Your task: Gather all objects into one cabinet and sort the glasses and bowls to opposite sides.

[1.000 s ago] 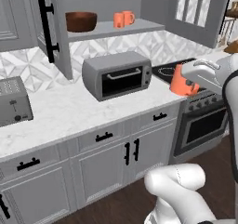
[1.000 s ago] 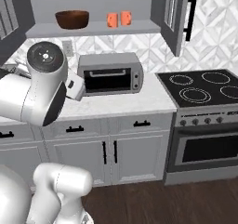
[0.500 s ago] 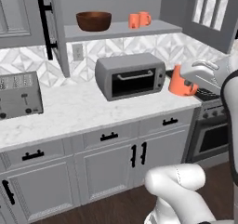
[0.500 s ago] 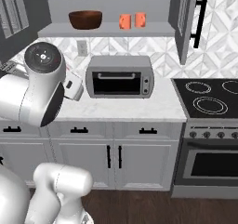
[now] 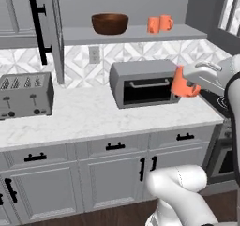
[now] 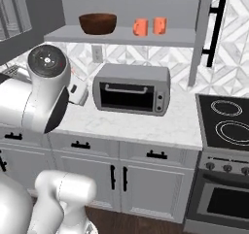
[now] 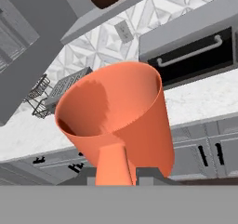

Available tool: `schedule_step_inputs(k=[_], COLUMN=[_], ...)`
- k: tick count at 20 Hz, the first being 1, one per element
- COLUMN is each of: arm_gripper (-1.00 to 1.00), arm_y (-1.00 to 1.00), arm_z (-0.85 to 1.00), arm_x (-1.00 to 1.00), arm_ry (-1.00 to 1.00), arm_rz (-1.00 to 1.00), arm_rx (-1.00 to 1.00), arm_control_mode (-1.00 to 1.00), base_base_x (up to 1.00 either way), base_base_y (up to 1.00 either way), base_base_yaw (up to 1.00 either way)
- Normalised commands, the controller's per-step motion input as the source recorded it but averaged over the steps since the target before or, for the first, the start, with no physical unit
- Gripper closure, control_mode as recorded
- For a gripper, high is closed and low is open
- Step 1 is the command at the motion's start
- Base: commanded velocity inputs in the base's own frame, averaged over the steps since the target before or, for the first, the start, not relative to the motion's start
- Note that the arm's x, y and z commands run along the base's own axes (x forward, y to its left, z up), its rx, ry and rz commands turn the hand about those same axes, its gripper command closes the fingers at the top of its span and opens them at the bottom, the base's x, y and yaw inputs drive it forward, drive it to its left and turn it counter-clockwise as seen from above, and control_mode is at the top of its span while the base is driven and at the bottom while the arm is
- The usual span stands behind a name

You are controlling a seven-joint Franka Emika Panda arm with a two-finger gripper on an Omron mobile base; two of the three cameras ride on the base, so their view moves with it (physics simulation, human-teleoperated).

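My gripper (image 5: pixel 191 79) is shut on a small orange mug (image 5: pixel 183 85), held in the air in front of the right end of the toaster oven. In the hand view the mug (image 7: pixel 116 121) is close up, its handle pinched at my gripper (image 7: pixel 116 173). Two more orange mugs (image 5: pixel 153 24) (image 5: pixel 165 22) stand side by side on the grey cabinet shelf (image 5: pixel 131 34), right of the wide dark brown bowl (image 5: pixel 109 23). From the right base view the bowl (image 6: pixel 97 23) sits left on the shelf (image 6: pixel 121 36) and the mugs (image 6: pixel 140 27) (image 6: pixel 159 25) stand right of its middle.
A silver toaster oven (image 5: pixel 143 83) stands on the white counter (image 5: pixel 93 119) below the shelf, with a toaster (image 5: pixel 26 94) to its left. The open cabinet door with its black bar handle (image 5: pixel 37 28) hangs at the left. A stove (image 6: pixel 228 124) lies to the right.
The base has driven left, so the whole scene has slid to the right in the left base view. The orange mug stays in my shut gripper.
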Motion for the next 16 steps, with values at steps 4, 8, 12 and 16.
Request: schedule_step_inputs(k=[4,8,12,16], arm_gripper=[1.00,1.00,1.00,1.00], arm_y=[0.00,0.00,0.00,0.00], arm_z=[0.00,0.00,0.00,0.00], arm_x=[0.00,0.00,0.00,0.00], arm_ry=[0.00,0.00,0.00,0.00], arm_rz=[0.00,0.00,0.00,0.00], arm_rx=[0.00,0.00,0.00,0.00], arm_control_mode=[1.00,1.00,1.00,1.00], base_base_x=[0.49,0.43,0.26,0.14], base_base_y=[0.01,-0.19,-0.36,-0.09], base_base_yaw=[0.10,0.07,0.01,0.00])
